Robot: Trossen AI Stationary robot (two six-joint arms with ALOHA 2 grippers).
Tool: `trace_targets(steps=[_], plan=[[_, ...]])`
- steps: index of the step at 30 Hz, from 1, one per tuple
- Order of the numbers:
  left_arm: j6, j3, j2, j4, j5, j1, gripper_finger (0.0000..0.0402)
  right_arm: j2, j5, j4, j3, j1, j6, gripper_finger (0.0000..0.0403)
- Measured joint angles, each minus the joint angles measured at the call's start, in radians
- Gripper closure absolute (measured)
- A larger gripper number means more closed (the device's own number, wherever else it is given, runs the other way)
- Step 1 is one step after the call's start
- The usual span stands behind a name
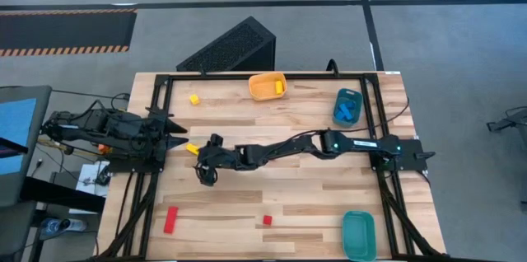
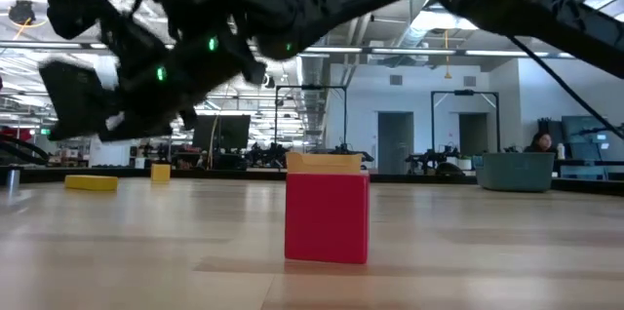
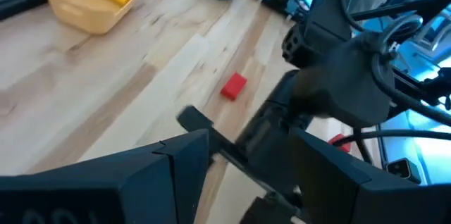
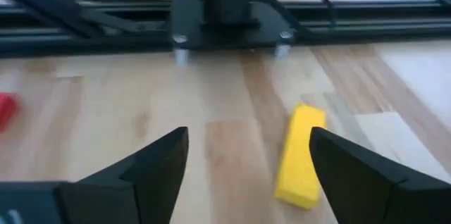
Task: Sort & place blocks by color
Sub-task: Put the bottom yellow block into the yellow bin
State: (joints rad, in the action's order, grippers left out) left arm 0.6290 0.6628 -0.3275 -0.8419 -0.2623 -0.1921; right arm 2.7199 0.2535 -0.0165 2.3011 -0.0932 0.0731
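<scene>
On the pale wooden table (image 1: 313, 192), five loose blocks are seen: a yellow bar (image 4: 300, 155), a small yellow cube (image 1: 194, 99), a long red bar (image 1: 170, 219), a red cube (image 1: 267, 220) and another red block. The right gripper (image 4: 246, 157) is held spread and empty just beside the yellow bar. The left gripper (image 3: 246, 146), parked at the left edge, is also spread. Three smooth plastic trays are counted: orange (image 1: 262, 88), blue (image 1: 348, 107), teal (image 1: 358, 235).
</scene>
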Motion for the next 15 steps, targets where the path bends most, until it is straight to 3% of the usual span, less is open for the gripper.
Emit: trace_targets(steps=[7,15], plan=[[0.022,0.0,0.0,-0.043,0.0,0.0,0.022,0.033,-0.09,-0.017,-0.004,0.058,0.075,0.0075],[0.023,0.0,0.0,-0.044,-0.074,0.0,0.022,0.052,-0.164,-0.019,-0.004,0.098,0.058,0.0099]])
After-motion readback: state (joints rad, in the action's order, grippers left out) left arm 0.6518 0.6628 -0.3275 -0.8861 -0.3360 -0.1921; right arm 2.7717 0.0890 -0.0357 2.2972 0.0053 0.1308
